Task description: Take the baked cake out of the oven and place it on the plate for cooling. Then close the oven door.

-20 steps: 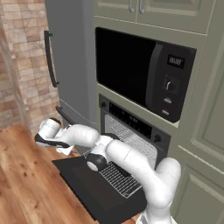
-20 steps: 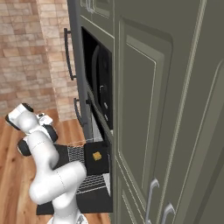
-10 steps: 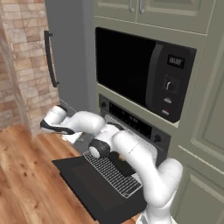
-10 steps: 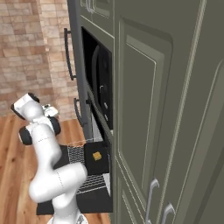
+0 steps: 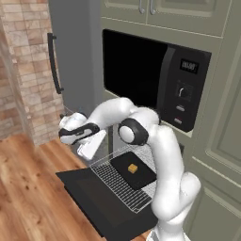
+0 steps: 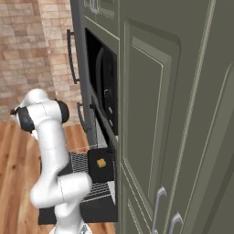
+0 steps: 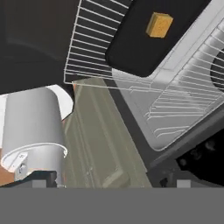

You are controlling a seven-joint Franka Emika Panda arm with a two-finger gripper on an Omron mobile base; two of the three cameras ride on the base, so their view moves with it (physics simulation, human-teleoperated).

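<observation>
- Kitchen cabinetry held one microwave [image 5: 155, 80] above one oven [image 5: 141, 155].
- One oven door [image 5: 101, 200] lay dropped open.
- One wire rack [image 5: 123, 181] carried one dark tray [image 5: 133, 170].
- One small cake [image 5: 132, 168] sat on that tray.
- One gripper [image 5: 70, 133] hovered left, jaws wide, empty.

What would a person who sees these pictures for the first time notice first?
Probably the oven door, dropped flat open, with the wire rack pulled out over it. On the rack lies a dark tray with a small golden cake on it. Next comes the white arm, whose open gripper hangs to the left of the rack, apart from the cake.
</observation>
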